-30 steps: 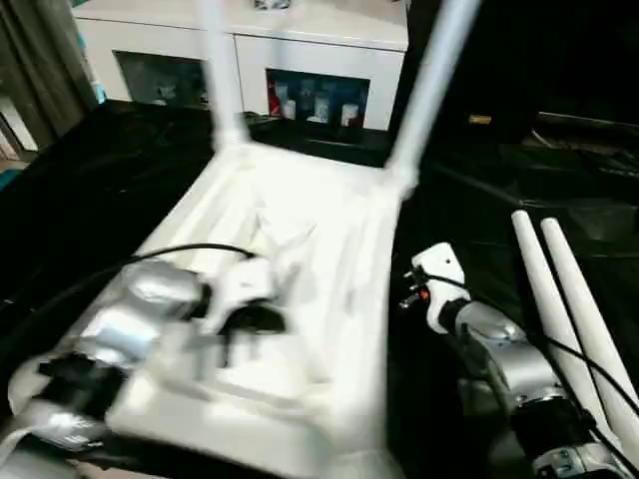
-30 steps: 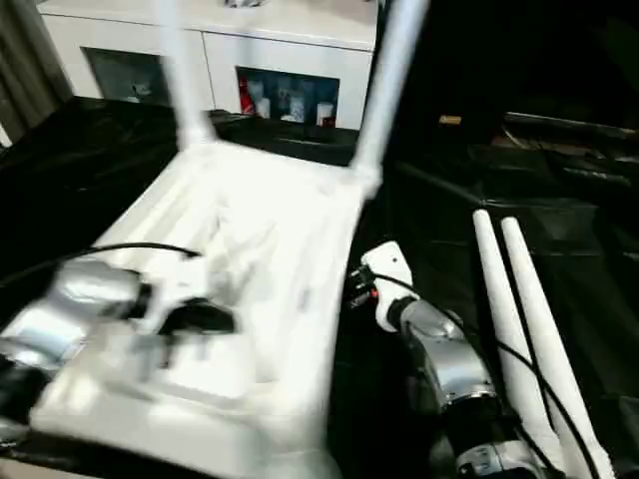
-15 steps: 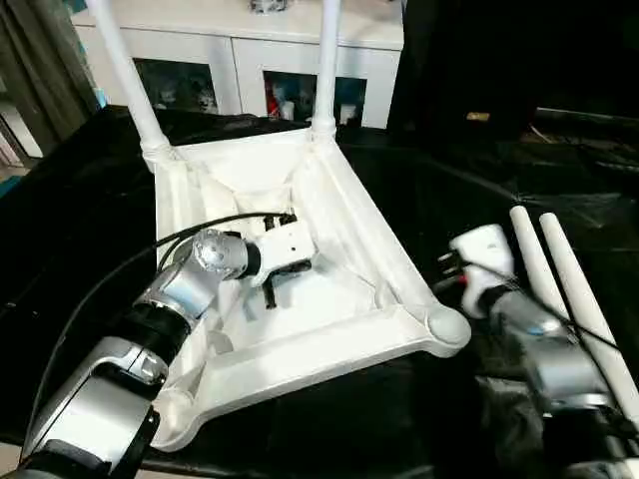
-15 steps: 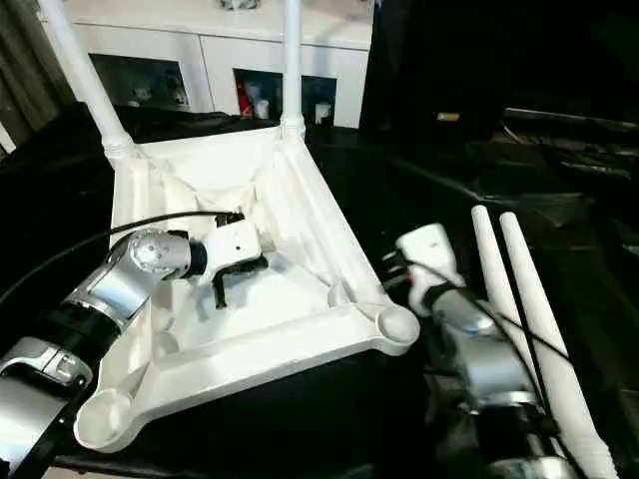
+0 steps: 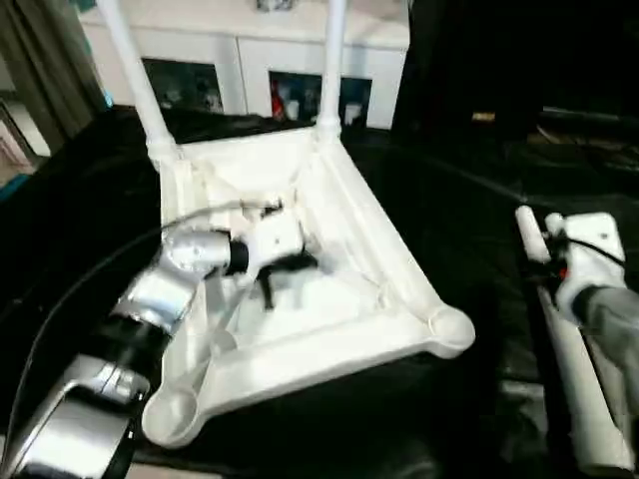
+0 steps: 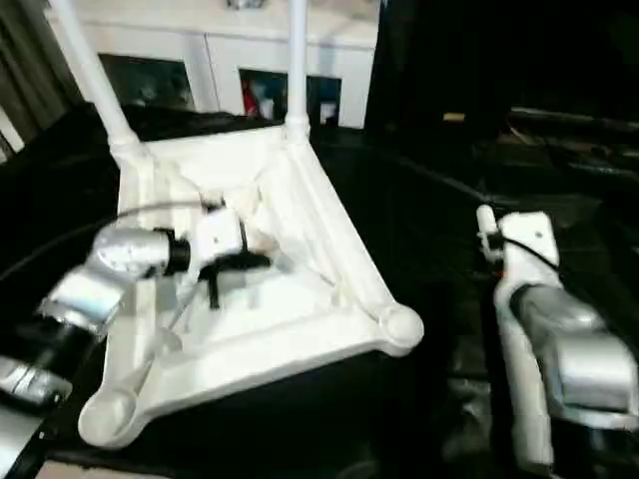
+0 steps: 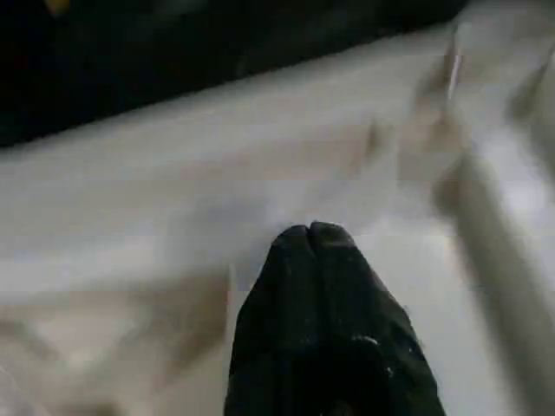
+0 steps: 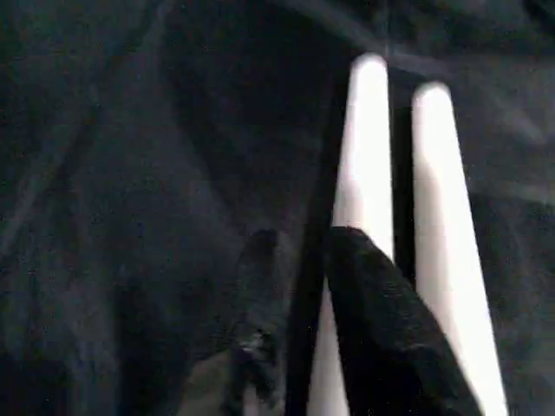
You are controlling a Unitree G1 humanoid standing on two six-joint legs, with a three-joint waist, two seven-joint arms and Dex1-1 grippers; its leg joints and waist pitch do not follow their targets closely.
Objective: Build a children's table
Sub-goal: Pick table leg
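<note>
The table top [image 5: 329, 299] is lying upside down on the black cloth [image 5: 449, 230], filling the centre-left of the head views, with its ribbed underside facing up; two legs are already standing in the far corner sockets, the left fitted leg [image 5: 135, 75] at the upper left and the right fitted leg [image 5: 333, 55] at the upper centre; the near right socket [image 5: 451, 327] and the near left socket [image 5: 172, 414] are sitting empty.

The left gripper [image 7: 310, 232] is moving inside the underside at centre-left, its fingers pressed together and pinching nothing; in the left wrist view the tips are showing against white plastic.

The two loose legs [image 8: 408, 199] are lying side by side on the cloth at the right edge; the right gripper [image 8: 299, 238] is hovering over their far ends, its fingers standing slightly apart with the inner leg lying beside one finger [image 8: 364, 286]; nothing is being gripped.

Risks, as judged from this position:
- The legs are round and close together; a grasp set off-centre is likely to roll one away or catch both.
- The narrow finger gap may be pushing the leg rather than straddling it; a wider opening appears necessary.
- The left gripper is only moving over the top; an insertion push at a near socket could be sliding or tipping the top.
</note>
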